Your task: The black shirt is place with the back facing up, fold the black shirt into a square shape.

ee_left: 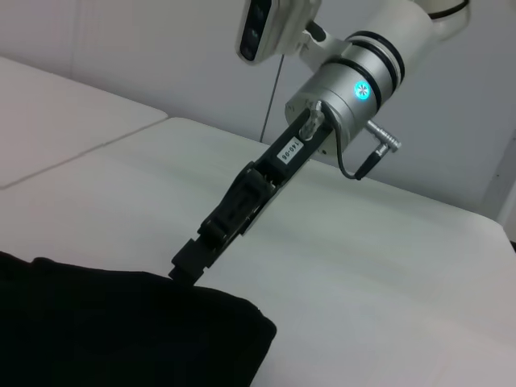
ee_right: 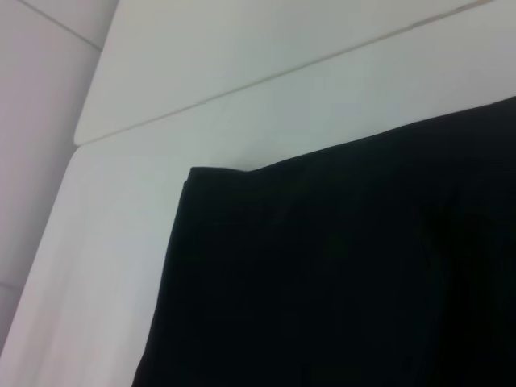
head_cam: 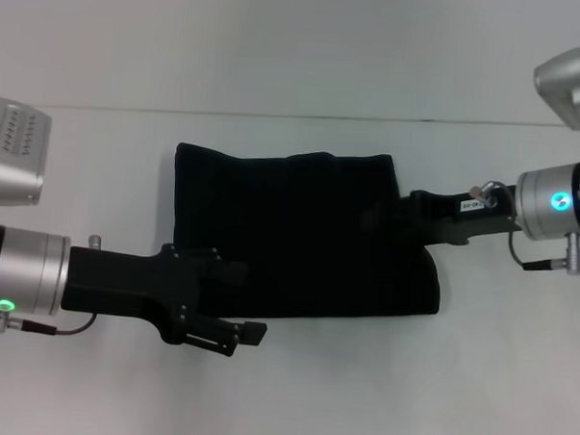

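The black shirt (head_cam: 308, 238) lies folded into a rough rectangle in the middle of the white table, plain face up. In the head view my left gripper (head_cam: 249, 336) sits low at the shirt's near left corner, its black body overlapping the cloth edge. My right gripper (head_cam: 412, 209) reaches in from the right and meets the shirt's right edge. The left wrist view shows that right gripper (ee_left: 186, 270) with its fingers part open on the edge of the shirt (ee_left: 121, 330). A squared corner of the shirt (ee_right: 339, 274) fills the right wrist view.
The white table (head_cam: 292, 401) has a seam line (head_cam: 275, 115) running across behind the shirt. In the right wrist view the table's rounded corner (ee_right: 81, 141) shows beyond the shirt. Bare table surrounds the cloth on all sides.
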Robot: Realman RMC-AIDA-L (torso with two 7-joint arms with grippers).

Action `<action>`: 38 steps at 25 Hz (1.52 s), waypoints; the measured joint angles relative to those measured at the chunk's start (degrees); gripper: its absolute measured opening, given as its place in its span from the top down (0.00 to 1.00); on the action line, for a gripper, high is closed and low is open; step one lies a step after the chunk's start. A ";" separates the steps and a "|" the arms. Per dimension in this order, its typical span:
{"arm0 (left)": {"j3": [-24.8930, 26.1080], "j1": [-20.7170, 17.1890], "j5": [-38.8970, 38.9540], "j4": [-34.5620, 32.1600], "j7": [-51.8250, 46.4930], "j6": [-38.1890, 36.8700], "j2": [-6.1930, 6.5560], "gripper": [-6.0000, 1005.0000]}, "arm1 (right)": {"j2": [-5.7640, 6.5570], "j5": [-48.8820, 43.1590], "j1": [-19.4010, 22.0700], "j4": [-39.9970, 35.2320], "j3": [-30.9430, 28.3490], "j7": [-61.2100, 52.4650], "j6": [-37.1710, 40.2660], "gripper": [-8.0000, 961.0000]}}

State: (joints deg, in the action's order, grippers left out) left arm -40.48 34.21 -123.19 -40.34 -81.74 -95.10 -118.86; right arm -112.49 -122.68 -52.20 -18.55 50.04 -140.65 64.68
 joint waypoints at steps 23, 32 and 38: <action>0.50 0.95 -0.12 0.00 0.01 1.08 0.74 0.06 | -3.63 1.22 0.78 1.40 -0.60 0.37 -8.02 0.39; 0.49 0.67 -0.12 0.12 0.15 2.07 0.74 0.06 | -4.50 6.27 1.40 1.67 -1.02 6.39 -10.39 0.73; 0.20 0.61 -0.12 0.41 0.18 3.01 0.66 0.06 | -5.81 6.66 1.50 1.68 -1.08 9.53 -12.03 0.93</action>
State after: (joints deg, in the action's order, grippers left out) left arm -40.29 34.82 -123.31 -39.93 -81.56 -92.09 -118.21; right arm -118.29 -116.03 -50.70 -16.87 48.97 -131.12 52.65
